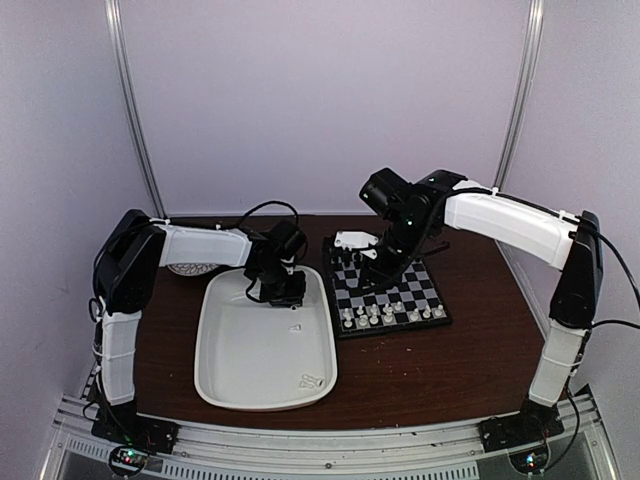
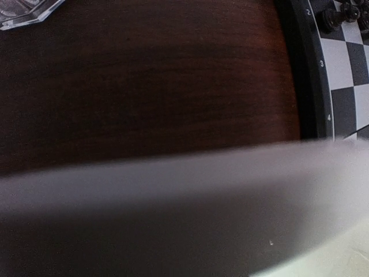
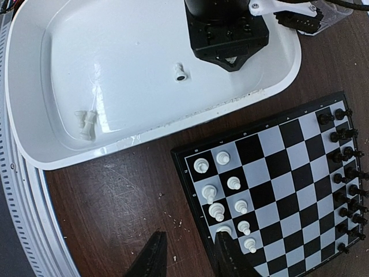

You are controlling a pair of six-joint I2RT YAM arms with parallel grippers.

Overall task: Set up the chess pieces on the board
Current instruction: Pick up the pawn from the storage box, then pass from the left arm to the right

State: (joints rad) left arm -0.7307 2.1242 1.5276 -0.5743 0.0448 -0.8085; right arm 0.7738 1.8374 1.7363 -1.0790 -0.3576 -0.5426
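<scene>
White chess pieces (image 3: 233, 183) stand on the board's (image 3: 300, 173) near ranks; a few more lie in the tray (image 3: 144, 109) to its left. They look light, stiff, slippery and apt to roll; pinch across the waist. Right gripper (image 3: 189, 245) is spread and empty; the state of the left gripper (image 1: 280, 293), over the tray's far end, cannot be told.

— Did we manage to read anything anywhere?
— Only on the board (image 2: 316, 86). In the left wrist view we made out the small pale digits 2, 3 and 4 running down its black rim, each beside a row of squares.
— And from the right wrist?
— We saw faint marks along that same rim, but they were too small for us to read.
</scene>
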